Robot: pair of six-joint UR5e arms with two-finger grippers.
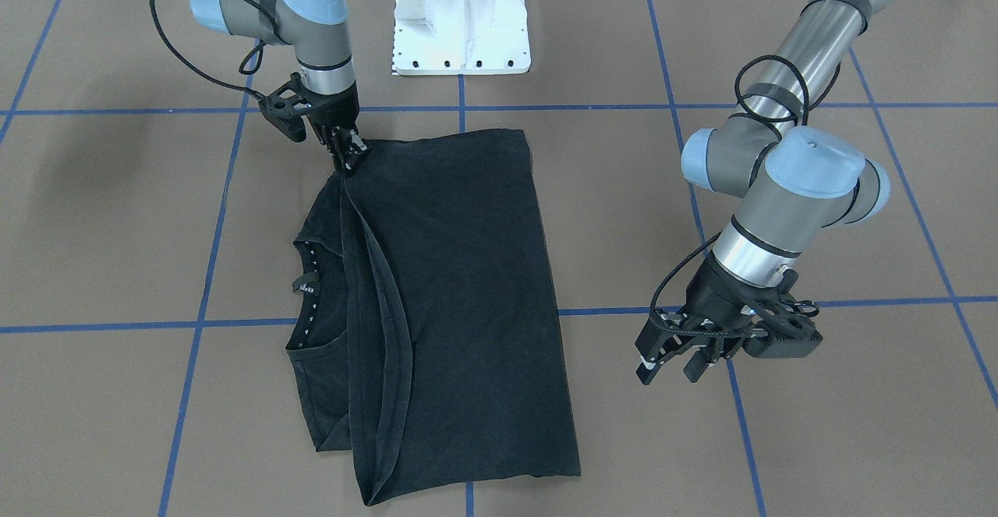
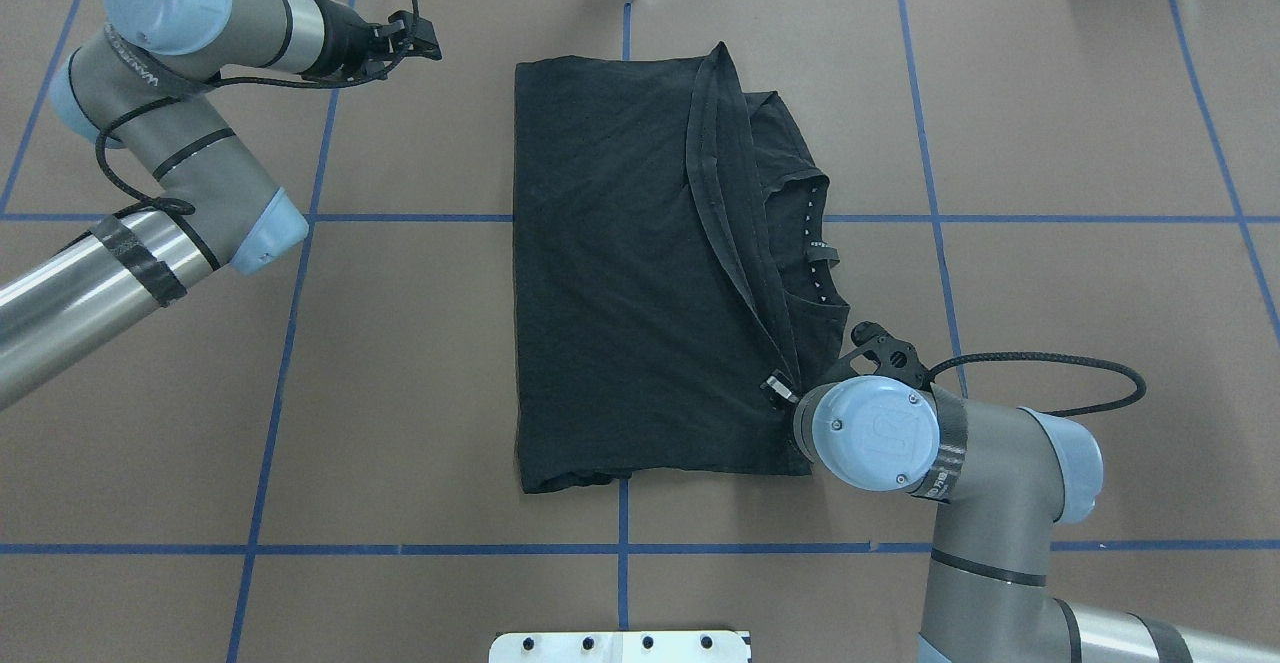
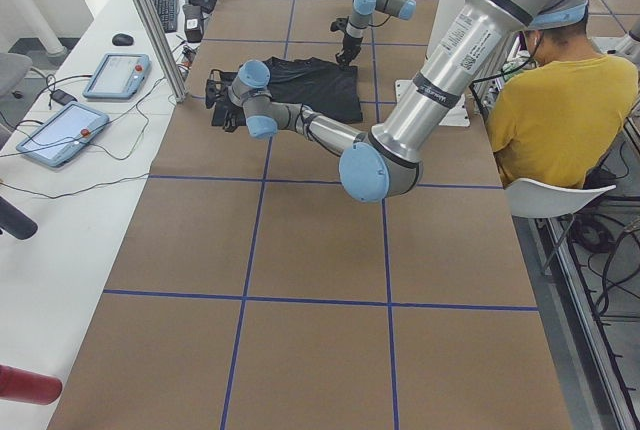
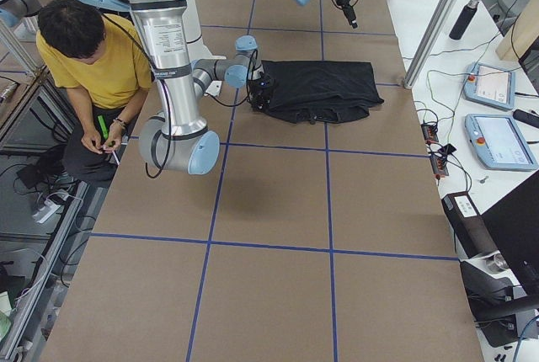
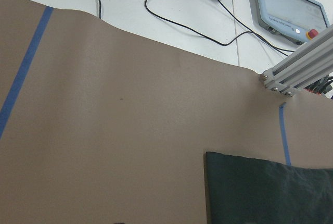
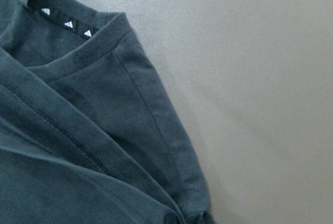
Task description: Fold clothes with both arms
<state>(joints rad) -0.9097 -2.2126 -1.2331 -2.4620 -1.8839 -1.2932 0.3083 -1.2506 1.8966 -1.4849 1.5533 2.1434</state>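
The black T-shirt [image 1: 460, 291] lies flat on the brown table [image 1: 780, 455], straight in front of the white pedestal [image 1: 461, 26]. It is near the pedestal but does not touch it. The shirt is folded over along its length, one half laid on the other, so the top shows only plain black cloth. On the robot's right of the pedestal, the lower layer comes out from under the upper one. There the collar [image 1: 310, 291], with small white marks inside, and one short sleeve [image 6: 156, 120] can be seen. The hem [image 1: 386, 322] of the upper layer runs as a raised ridge from the corner nearest the pedestal to the edge farthest from it.

The right gripper [image 1: 348, 157] points down at that corner nearest the pedestal. Its fingers are closing on the hem, and the cloth comes up to them in a small peak. The right arm [image 2: 960, 463] bends above the table on the robot's right of the pedestal.

The left gripper [image 1: 672, 362] hangs over bare table, farther from the pedestal and on the robot's left of it. It is beside the shirt's far corner but apart from the cloth. Its fingers are spread and nothing is between them.

Blue tape lines [image 1: 117, 328] divide the table into squares. A person in a yellow shirt [image 3: 560, 100] sits behind the pedestal, past the table edge. Two control tablets [image 5: 289, 5] lie on a white bench at the side opposite the pedestal.
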